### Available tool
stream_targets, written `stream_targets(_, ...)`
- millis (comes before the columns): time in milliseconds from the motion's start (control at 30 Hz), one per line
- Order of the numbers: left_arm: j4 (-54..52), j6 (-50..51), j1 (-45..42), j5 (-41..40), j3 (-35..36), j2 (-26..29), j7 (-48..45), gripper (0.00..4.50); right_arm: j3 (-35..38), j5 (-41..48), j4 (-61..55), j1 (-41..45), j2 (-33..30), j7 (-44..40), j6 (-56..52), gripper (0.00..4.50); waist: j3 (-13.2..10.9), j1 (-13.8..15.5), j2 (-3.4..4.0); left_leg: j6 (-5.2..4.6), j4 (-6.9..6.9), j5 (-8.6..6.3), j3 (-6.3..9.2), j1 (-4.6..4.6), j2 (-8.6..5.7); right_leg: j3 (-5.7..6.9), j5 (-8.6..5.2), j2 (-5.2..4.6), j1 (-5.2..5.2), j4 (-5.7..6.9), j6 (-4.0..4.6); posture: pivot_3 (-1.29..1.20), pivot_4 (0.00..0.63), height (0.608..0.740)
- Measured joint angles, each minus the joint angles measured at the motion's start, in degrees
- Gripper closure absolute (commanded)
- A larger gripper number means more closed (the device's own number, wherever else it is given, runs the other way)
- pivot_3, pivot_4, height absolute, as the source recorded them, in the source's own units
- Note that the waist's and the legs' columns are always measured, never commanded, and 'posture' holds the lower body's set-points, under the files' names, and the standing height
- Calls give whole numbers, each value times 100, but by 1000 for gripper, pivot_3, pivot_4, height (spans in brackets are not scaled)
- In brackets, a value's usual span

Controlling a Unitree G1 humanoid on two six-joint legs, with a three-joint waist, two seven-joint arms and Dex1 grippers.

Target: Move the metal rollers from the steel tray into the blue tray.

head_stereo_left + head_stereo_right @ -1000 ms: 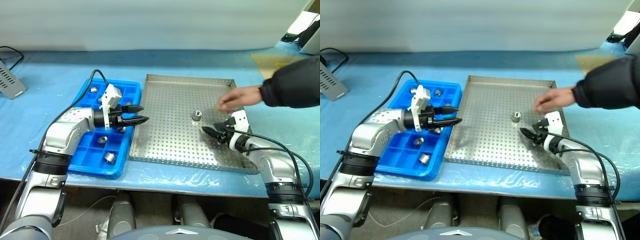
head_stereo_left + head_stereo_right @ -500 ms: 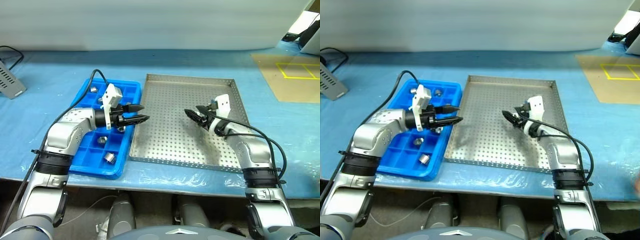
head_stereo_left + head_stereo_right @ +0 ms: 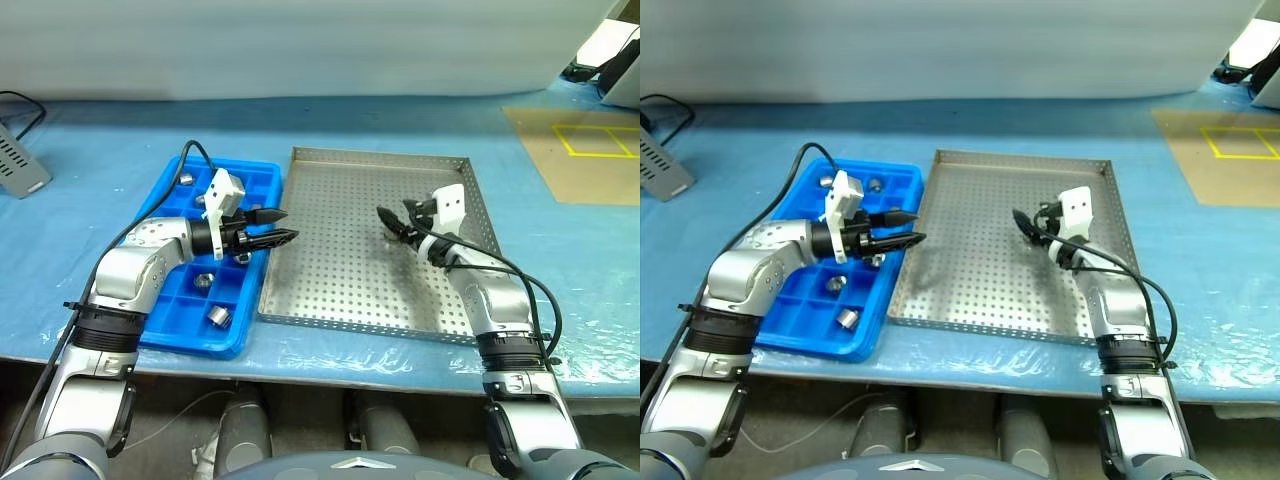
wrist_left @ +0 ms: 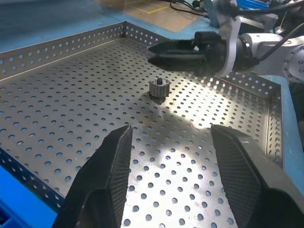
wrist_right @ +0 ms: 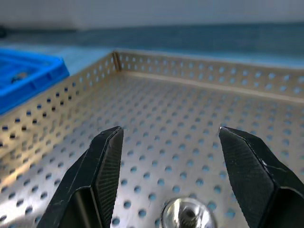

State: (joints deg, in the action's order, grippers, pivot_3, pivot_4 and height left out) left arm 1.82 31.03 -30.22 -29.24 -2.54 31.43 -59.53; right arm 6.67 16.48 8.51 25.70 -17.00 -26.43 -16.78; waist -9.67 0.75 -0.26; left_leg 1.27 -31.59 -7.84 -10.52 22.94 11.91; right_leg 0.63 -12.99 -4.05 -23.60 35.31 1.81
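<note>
One metal roller (image 4: 159, 88) stands mid-frame on the steel tray (image 3: 340, 275); at least six sit in the blue tray (image 3: 178, 315). Both grippers' jaws are open, empty.

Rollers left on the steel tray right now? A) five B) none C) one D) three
C: a single roller stands on the steel tray, directly below the open right gripper; the other rollers already lie in the blue tray.
</note>
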Motion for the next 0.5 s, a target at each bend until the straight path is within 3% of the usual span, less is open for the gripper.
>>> stream_targets(267,2,2,0,1,-1,-19,1,1755,-15,-53,-11,-203,-101,-83,29,1172,0,11,0,-1,3,0,0,10,-1,1,0,0,-5,-6,0,-252,150,740)
stream_targets(433,2,3,0,1,-1,-37,0,1755,-18,-65,72,-375,-92,-115,17,46,0,5,0,-1,3,0,0,11,-1,0,0,0,-7,-7,0,-250,150,740)
stream_targets(500,5,3,0,2,-1,-44,-1,1755,-29,-108,72,-372,-92,-60,9,46,0,-1,0,-1,4,0,0,10,0,0,0,1,-8,-7,0,-247,150,740)
